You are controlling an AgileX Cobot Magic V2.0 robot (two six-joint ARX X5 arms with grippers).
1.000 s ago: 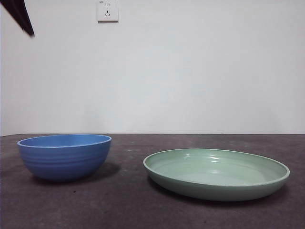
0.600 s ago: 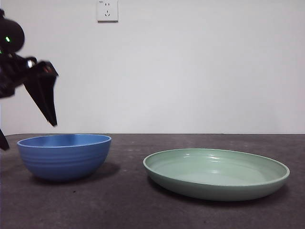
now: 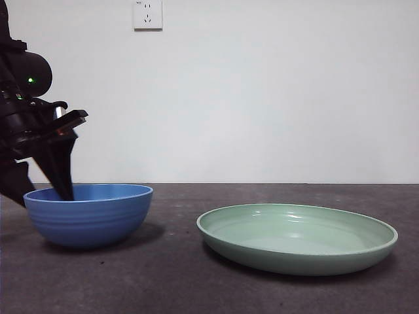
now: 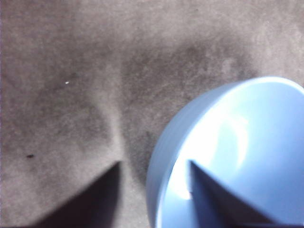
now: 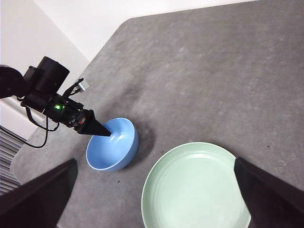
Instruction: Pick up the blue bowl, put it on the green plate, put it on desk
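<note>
Presently the left end effector (image 3: 40, 193), spread open, straddles the nine o'clock rim of the round matte blue bowl (image 3: 90, 214) resting on the dark desk (image 3: 177, 275), one jaw inside.

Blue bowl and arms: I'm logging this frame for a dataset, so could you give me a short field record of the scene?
blue bowl: upright on the desk, beside the plate, apart from it
green plate: flat on the desk, nothing in it
left gripper: open, one finger inside the bowl, the other outside, straddling its rim
right gripper: open, high above the desk, holding nothing
task stage: bowl not yet lifted
</note>
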